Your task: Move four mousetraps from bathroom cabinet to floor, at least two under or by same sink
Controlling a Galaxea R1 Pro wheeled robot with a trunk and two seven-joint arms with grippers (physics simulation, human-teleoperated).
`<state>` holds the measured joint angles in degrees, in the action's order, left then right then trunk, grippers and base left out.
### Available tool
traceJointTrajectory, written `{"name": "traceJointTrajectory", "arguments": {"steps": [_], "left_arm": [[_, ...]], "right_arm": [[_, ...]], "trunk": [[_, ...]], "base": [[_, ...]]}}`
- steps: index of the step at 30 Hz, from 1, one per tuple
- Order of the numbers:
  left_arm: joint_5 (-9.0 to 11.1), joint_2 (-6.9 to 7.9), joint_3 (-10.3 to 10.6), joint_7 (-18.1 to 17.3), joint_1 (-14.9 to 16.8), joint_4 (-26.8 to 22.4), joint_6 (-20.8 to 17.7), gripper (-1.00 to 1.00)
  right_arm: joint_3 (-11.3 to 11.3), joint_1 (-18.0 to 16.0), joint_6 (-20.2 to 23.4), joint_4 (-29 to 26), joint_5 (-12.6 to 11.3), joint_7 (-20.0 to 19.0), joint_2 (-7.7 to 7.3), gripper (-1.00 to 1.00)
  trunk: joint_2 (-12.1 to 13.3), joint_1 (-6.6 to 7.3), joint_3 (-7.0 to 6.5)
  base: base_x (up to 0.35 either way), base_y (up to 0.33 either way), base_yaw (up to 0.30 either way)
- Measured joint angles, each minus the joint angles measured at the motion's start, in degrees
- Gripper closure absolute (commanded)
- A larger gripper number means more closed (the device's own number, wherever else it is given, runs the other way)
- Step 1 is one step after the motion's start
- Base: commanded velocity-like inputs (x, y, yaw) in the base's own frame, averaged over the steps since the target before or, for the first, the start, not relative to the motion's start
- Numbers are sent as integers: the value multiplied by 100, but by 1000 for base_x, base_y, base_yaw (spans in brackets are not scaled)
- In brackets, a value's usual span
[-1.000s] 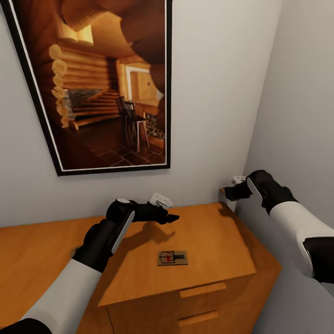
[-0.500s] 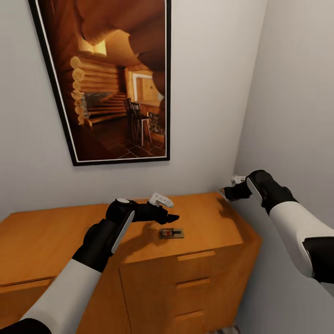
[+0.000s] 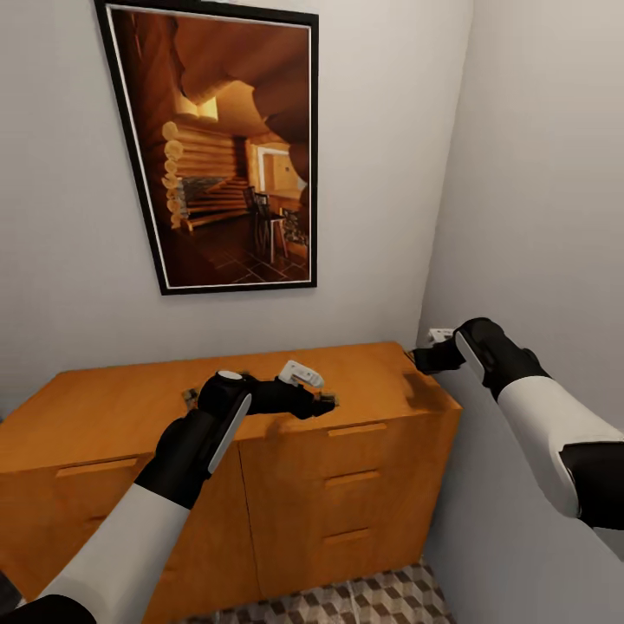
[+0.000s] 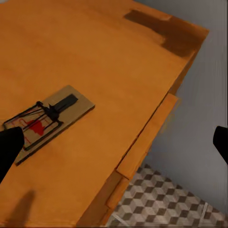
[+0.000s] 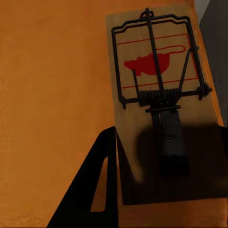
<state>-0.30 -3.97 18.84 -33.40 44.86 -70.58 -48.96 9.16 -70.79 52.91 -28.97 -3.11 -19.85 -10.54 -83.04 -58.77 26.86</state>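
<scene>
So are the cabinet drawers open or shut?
Shut: the drawers sit flush in the cabinet front, no gaps showing.

Orange-brown cabinet (image 3: 381, 459), tan red-marked mousetrap (image 5: 164, 102), brown-and-cream cube-patterned floor (image 3: 364, 602)

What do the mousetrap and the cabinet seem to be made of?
Mousetrap: a flat tan board, probably wood or card, matte, with a printed red mark; its spring and frame look like dark metal wire. Cabinet: orange-brown wood or veneer, smooth with a slight sheen and faint grain on top.
</scene>
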Motion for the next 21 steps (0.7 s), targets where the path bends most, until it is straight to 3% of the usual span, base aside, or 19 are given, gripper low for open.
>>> {"name": "traceJointTrajectory", "arguments": {"steps": [5,11,21], "left_arm": [[0,3,0,0,0,-3,3,-100],[-6,3,2,1,0,3,8,-100],[-13,9,8,1,2,9,13,-100]], "right_arm": [[-152,0,-34,-23,-4,6,164,100],[-322,0,-80,-36,13,48,321,100],[-365,0,-133,-29,29,67,358,100]], "trunk": [[0,1,0],[0,3,0],[0,4,0]], "base": [[-312,0,0],[-99,0,0],[-11,0,0]]}}
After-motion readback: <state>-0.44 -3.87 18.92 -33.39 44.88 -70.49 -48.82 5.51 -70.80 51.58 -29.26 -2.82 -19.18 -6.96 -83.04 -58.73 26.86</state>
